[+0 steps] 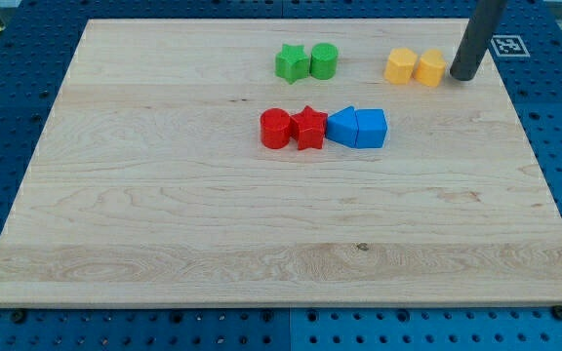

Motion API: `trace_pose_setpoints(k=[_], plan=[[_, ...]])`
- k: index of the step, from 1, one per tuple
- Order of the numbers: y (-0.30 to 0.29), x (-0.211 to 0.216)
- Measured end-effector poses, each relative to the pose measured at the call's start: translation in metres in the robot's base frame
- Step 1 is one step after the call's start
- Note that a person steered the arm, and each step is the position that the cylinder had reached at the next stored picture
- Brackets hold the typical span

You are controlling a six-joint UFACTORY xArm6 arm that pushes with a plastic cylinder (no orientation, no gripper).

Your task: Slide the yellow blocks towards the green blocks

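Two yellow blocks sit side by side near the view's top right: an angular yellow block and a rounded yellow block (400,66) touching it on its right. My tip (462,76) rests on the board just to the right of the rounded yellow block, almost touching it. The green blocks lie further left at the top: a green star (292,63) and a green cylinder (324,60), touching each other. A gap of bare wood separates the green cylinder from the angular yellow block.
Below the green blocks a row lies mid-board: a red cylinder (275,128), a red star (308,128) and two blue blocks (356,128). The wooden board (164,224) lies on a blue perforated table; its top edge is close above the yellow blocks.
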State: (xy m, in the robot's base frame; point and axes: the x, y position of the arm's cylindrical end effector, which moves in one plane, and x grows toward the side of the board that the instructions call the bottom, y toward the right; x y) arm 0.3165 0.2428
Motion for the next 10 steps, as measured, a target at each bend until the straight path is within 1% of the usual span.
trace_pose_setpoints(k=[3,7,9,10], plan=[[-0.017,-0.001],[-0.068,-0.002],[-0.069,-0.027],[-0.069,-0.027]])
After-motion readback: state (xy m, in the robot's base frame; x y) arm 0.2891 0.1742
